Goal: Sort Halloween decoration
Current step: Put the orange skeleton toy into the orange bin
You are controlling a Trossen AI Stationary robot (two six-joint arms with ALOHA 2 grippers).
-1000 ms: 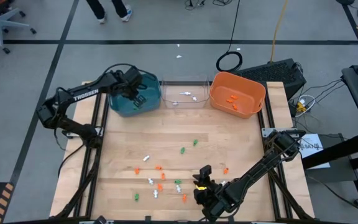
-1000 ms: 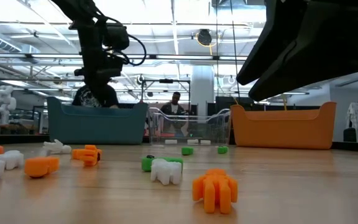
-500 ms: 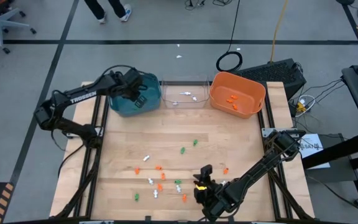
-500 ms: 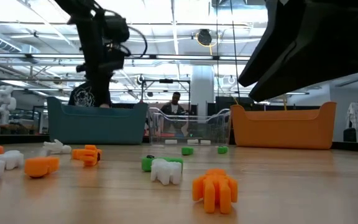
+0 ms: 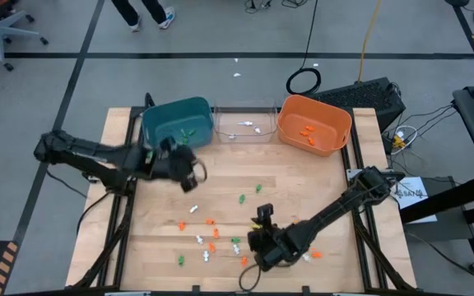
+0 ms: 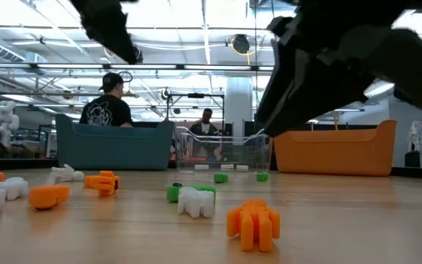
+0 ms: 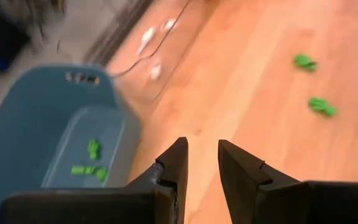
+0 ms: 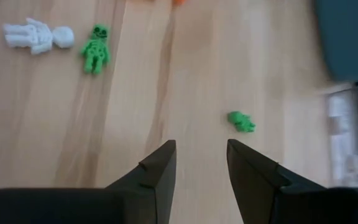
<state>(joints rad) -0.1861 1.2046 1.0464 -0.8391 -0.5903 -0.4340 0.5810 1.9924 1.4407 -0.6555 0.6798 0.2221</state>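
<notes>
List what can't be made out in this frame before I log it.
- Left gripper, high view: smeared by motion.
- Teal bin contents, low view: hidden by its wall.
- Trinkets in the clear bin, high view: too small to tell shapes.
- Right gripper, right wrist view: arm cut off by the bottom edge.
</notes>
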